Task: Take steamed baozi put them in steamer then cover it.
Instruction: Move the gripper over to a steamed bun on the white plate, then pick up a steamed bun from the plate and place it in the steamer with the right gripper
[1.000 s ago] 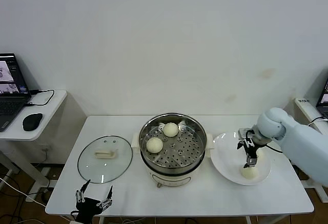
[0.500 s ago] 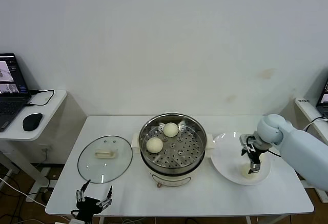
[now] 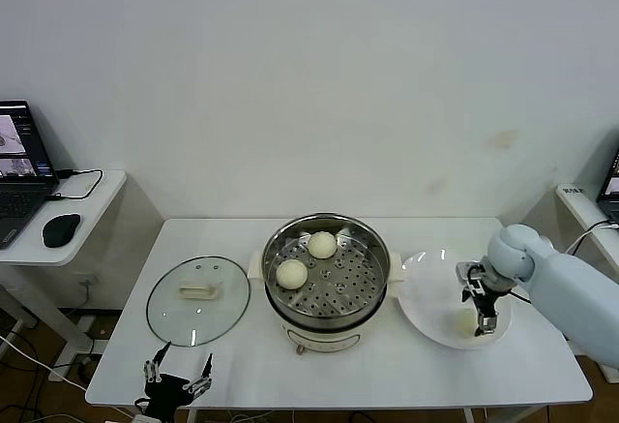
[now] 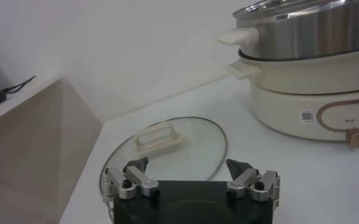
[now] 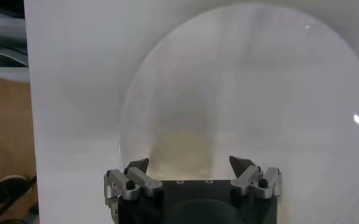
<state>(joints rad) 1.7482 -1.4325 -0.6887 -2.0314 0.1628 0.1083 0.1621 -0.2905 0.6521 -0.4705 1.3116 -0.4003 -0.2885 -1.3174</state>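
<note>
Left tool hangs parked off the near-left edge of the bench, fingers spread and holding nothing. Just beyond it the cover lies flat on the bench, its cream handle up; glass like that is probably heavy, slick and breakable, so the handle looks like the only sensible hold. Mid-bench, the steamer stands uncovered with two steamed baozi in its perforated basket, one nearer, one farther, apart from each other. Farther right, the right tool is down over the white plate, fingers parted around a third bun without pinching it, as far as I can tell. Such a bun is likely light, soft and easily dented, so a gentle squeeze across its widest part seems best.
</note>
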